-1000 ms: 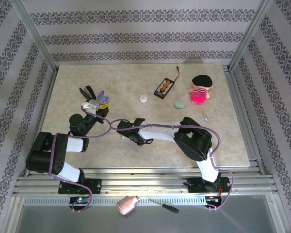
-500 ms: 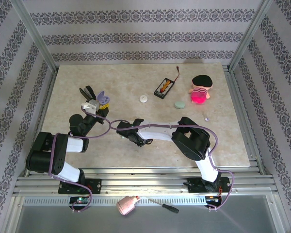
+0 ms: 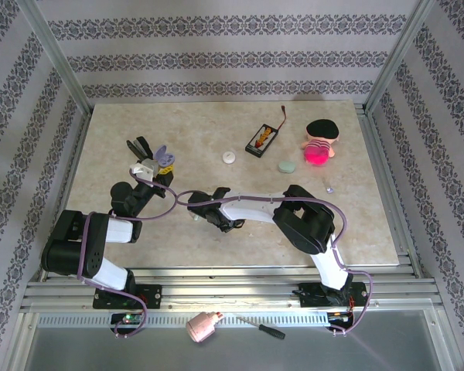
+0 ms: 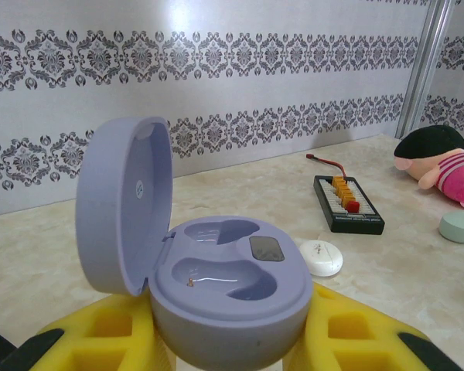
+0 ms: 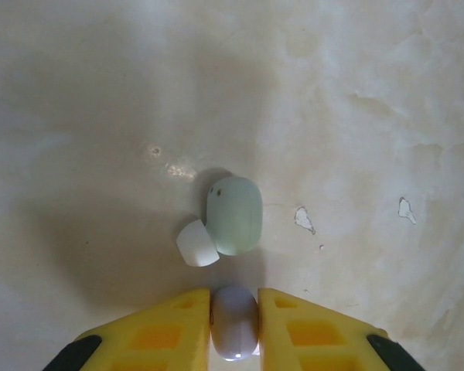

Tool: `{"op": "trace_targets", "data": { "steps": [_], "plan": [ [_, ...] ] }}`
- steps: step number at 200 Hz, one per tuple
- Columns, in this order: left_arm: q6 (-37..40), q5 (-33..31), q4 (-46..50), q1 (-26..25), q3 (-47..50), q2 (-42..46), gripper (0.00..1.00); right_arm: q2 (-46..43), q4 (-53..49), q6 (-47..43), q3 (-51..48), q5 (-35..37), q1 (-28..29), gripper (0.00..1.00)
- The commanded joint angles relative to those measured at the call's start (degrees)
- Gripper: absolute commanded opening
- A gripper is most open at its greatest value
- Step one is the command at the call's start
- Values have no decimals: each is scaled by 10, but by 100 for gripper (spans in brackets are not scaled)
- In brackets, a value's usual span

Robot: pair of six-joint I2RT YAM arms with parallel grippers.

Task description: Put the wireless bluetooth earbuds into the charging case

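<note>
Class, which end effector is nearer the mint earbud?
Right. Right end effector: gripping a lavender earbud, just behind the mint earbud. Left end effector: farther off, holding the case.

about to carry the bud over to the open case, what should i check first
1. Lavender earbud clamped in right gripper: ok.
2. Lavender charging case held in left gripper: ok.
3. Lid open: ok.
4. Both wells empty: ok.
5. Mint-green earbud outside the grip, loose on the table: ok.
6. Held earbud turned to match a well: cannot tell.
</note>
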State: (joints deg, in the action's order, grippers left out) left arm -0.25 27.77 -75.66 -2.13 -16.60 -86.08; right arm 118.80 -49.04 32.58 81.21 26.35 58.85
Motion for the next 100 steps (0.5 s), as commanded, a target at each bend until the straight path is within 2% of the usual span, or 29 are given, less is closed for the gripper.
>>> {"op": "trace_targets", "data": {
  "steps": [1,41,64,81,100],
  "plan": [
    [10,-1,-6,6,6,11,15,-22,11,-8,-22,-6,-9,20],
    [13,15,-13,6,4,8,15,-110,75,1,-78,-46,-35,20],
    [10,31,-25,6,4,3,16,-165,122,15,-116,-98,-63,20],
    [7,42,-31,6,4,0,15,-205,175,37,-154,-166,-95,20],
    [3,53,-44,5,4,-5,15,-241,262,80,-215,-291,-143,21]
  ]
}}
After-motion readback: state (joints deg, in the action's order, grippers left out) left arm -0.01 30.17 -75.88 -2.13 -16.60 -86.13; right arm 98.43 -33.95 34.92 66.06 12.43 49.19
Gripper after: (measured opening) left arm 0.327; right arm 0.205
